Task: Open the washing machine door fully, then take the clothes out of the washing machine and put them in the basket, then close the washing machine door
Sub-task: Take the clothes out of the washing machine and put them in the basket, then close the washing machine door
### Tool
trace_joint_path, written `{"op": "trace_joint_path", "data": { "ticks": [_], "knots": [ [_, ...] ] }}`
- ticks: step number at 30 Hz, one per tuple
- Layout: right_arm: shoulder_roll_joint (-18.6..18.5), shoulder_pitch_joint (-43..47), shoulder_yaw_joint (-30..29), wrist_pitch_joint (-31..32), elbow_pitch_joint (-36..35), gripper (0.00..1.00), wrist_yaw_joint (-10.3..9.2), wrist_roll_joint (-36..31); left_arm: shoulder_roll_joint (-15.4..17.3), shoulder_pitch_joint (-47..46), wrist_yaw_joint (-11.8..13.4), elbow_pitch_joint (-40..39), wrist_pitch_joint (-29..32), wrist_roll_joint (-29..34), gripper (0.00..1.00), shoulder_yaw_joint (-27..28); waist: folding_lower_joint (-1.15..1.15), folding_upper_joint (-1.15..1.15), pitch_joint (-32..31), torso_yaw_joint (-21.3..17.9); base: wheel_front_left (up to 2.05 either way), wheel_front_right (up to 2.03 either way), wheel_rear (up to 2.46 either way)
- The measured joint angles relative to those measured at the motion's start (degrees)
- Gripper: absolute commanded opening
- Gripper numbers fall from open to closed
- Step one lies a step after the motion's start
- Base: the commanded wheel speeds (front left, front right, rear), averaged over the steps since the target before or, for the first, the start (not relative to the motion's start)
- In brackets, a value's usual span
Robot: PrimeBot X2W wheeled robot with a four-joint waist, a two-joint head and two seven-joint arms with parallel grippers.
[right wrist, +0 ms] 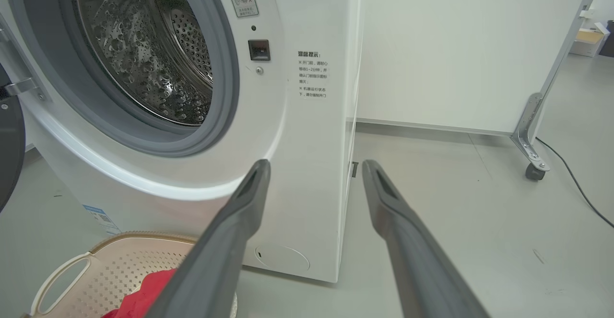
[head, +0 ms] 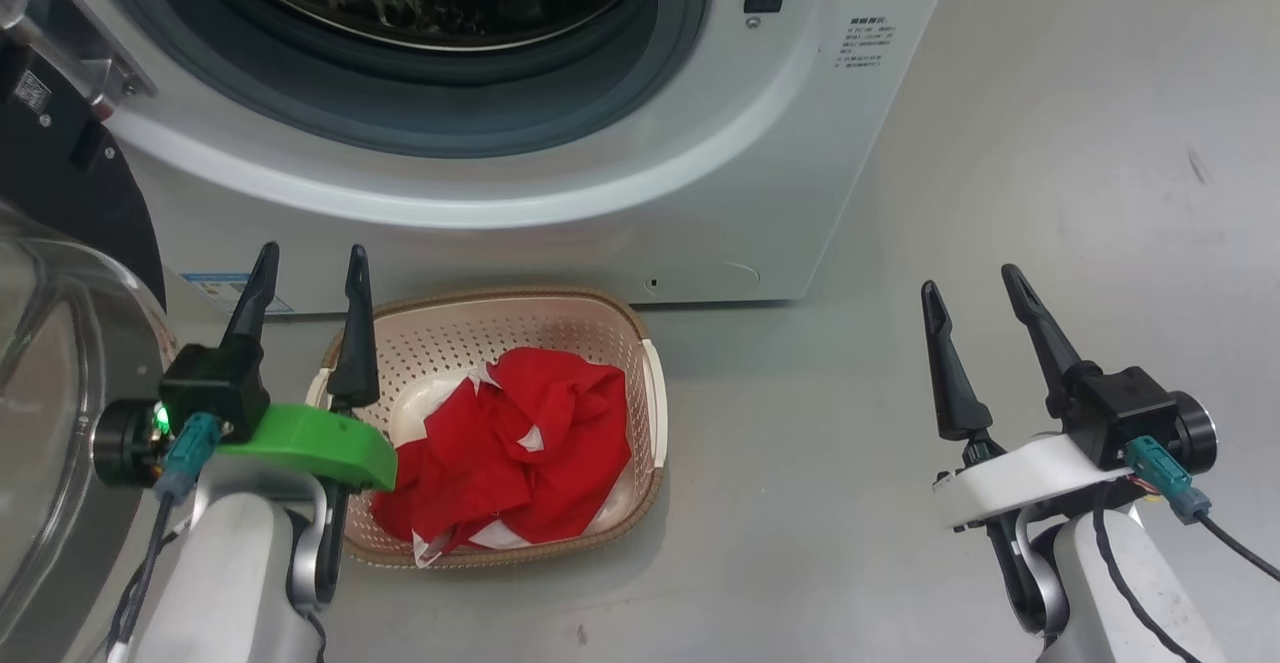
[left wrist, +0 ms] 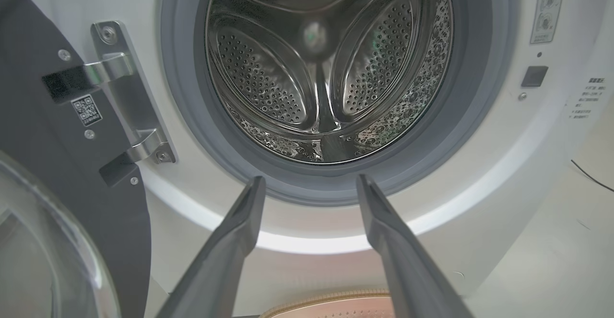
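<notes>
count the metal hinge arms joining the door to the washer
2. The upper hinge arm is at the top of the bracket, the lower hinge arm at its bottom, left of the drum. None seem hidden.

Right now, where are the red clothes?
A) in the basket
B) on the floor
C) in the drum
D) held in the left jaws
A: the clothes lie bunched inside the basket, and the visible part of the drum has no red in it.
</notes>
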Motion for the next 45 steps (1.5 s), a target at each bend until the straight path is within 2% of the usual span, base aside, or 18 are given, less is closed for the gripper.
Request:
{"op": "trace_joint_path", "data": {
  "ticks": [12,23,45],
  "knots": [
    [0.3,5.9,0.7,0.0,0.4,1.00,-0.02,0.0,0.6,12.6,0.8,-5.6,0.0,1.5,1.00,-0.3,0.00,0.00,-8.8,-0.3,0.00,0.00,0.00],
    [0.5,11.0,1.1,0.0,0.3,1.00,-0.54,0.0,0.6,20.6,1.3,-9.5,0.0,1.9,1.00,-1.7,0.00,0.00,-14.1,-0.3,0.00,0.00,0.00],
    [0.7,13.3,1.4,0.0,-1.8,1.00,-1.64,0.0,2.5,26.1,2.3,-16.2,2.9,3.2,1.00,-2.3,0.00,0.00,-16.0,-1.0,0.00,0.00,0.00]
  ]
}}
